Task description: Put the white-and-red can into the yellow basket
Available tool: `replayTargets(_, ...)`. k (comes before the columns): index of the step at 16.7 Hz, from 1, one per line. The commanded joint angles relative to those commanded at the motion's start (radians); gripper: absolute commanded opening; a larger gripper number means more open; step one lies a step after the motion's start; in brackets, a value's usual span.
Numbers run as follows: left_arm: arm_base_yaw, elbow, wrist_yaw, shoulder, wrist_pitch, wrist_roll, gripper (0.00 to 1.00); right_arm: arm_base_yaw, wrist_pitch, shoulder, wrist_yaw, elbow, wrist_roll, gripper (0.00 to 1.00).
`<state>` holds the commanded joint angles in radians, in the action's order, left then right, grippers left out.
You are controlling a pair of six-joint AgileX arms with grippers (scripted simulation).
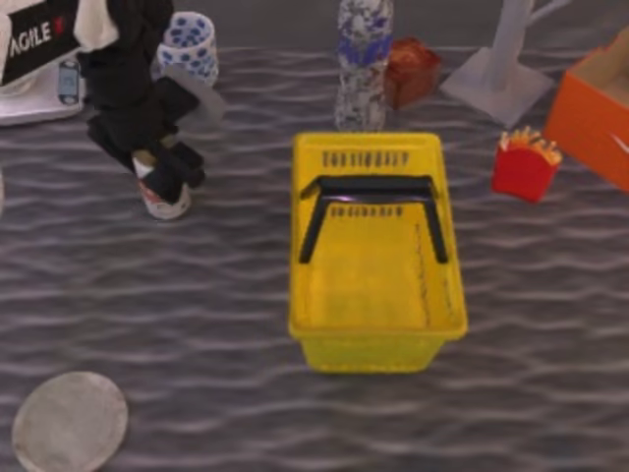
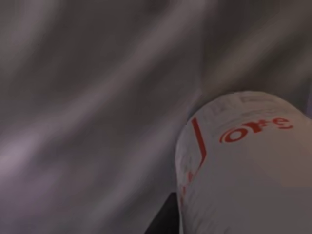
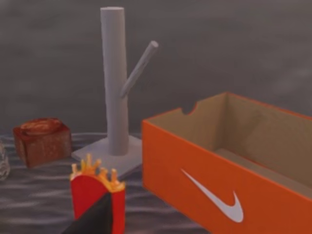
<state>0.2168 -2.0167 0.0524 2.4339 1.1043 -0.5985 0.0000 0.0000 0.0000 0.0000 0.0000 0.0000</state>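
The table (image 1: 550, 393) is a grey rippled surface, and the biggest thing on it is the yellow basket (image 1: 377, 339), standing near the middle with its black swing handle (image 1: 373, 187) lying across the open top and nothing visible inside. At the far right edge sits an orange shoe box (image 1: 595, 113), open-topped, with a white stand (image 1: 501, 69) just to its left and a red fries box (image 1: 525, 165) in front, between box and basket. Behind the basket stands a tall bottle (image 1: 364, 59) with a blue-patterned label, a brown block (image 1: 411, 71) beside it. A grey disc (image 1: 69, 423) lies at the near left corner. A white cup with blue dots (image 1: 190, 41) stands at the far left. The left gripper (image 1: 162, 167) is down over the white-and-red can (image 1: 164, 200), which stands upright on the table well left of the basket; its fingers are closed around the can's upper part. The right gripper is out of the top view.
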Motion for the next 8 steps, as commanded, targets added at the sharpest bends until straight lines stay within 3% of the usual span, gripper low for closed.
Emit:
replayTargets(4, 0.015, 0.067, 0.157, -0.023, -0.216, 0.065, 0.0, 0.0, 0.0, 0.0, 0.0, 0.0, 0.0, 1.0)
replayTargets(8, 0.034, 0.177, 0.387, -0.063, -0.557, 0.166, 0.0, 0.0, 0.0, 0.0, 0.0, 0.0, 0.0, 1.0)
